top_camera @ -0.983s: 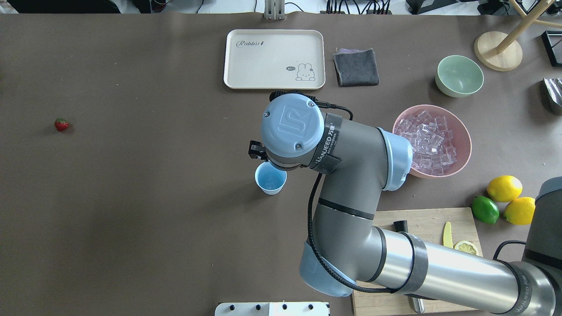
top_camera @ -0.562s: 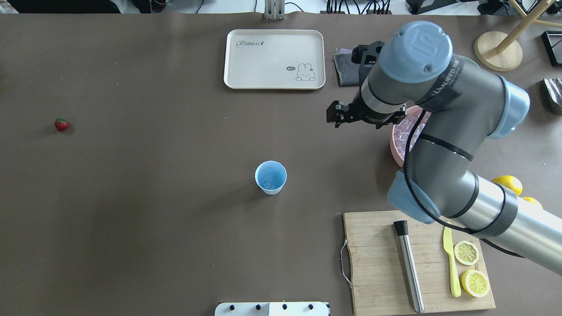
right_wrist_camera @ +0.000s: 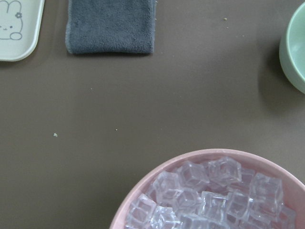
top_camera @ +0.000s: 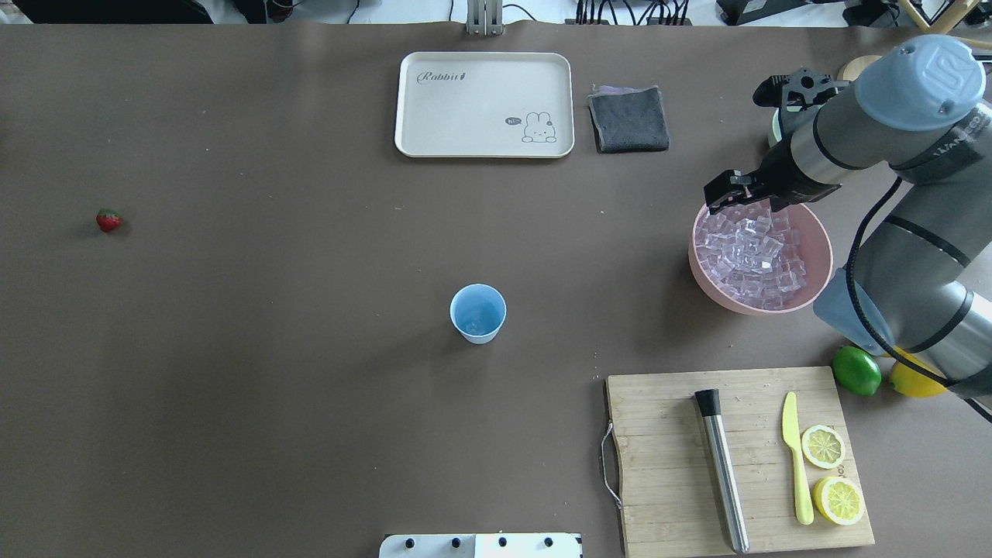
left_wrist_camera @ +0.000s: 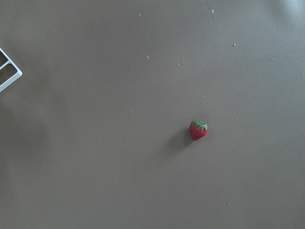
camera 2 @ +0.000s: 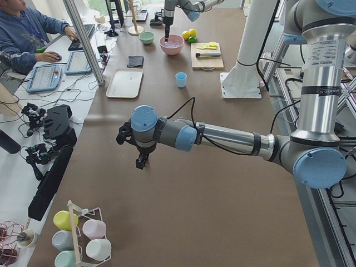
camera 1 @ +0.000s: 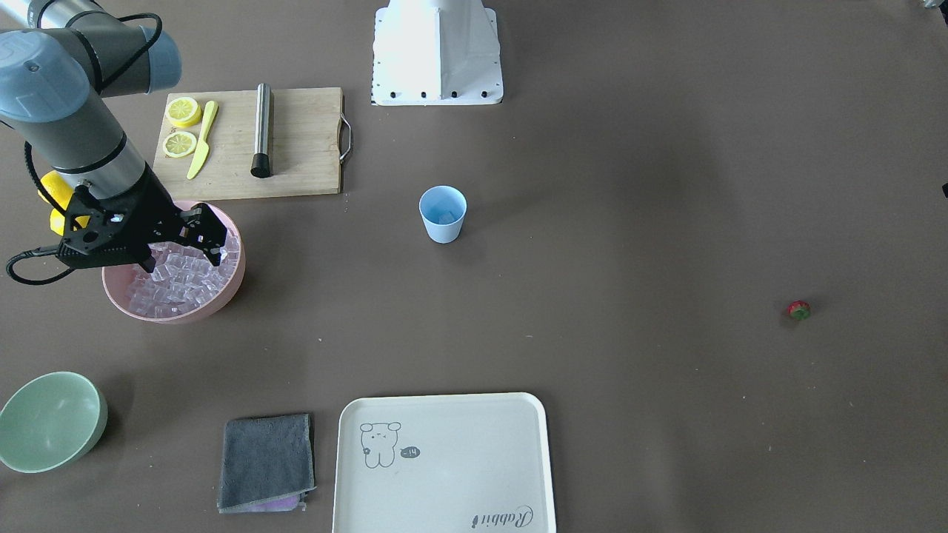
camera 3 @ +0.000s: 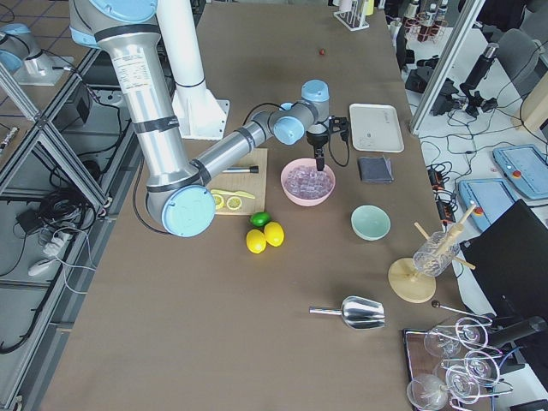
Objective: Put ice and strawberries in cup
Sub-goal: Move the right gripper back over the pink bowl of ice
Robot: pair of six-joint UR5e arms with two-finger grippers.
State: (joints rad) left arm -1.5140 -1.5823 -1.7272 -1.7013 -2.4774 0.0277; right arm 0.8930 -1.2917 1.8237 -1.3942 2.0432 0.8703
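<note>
The light-blue cup [top_camera: 478, 312] stands upright mid-table, with something clear and glassy at its bottom [camera 1: 444, 216]. The ice [top_camera: 752, 252] fills a pink bowl [top_camera: 828, 260] at the right. My right gripper [top_camera: 748, 203] hangs open and empty over the bowl's far rim, just above the cubes; it also shows in the front view [camera 1: 180, 252]. The right wrist view shows the ice [right_wrist_camera: 209, 195] below. The strawberry [top_camera: 108, 220] lies alone at the far left. The left wrist view looks down on the strawberry [left_wrist_camera: 198, 130]. My left gripper [camera 2: 142, 162] shows only in the left side view; it is empty, but I cannot tell whether it is open or closed.
A cream tray [top_camera: 484, 105] and a grey cloth [top_camera: 628, 118] lie at the back. A pale green bowl [camera 1: 48, 422] stands beyond the pink bowl. A cutting board [top_camera: 666, 465] holds a metal rod, a yellow knife and lemon slices. A lime [top_camera: 856, 370] lies beside it.
My right arm has swung from above the cup to the right and now hangs over the pink bowl's far rim. The cup and the strawberry have not moved.
</note>
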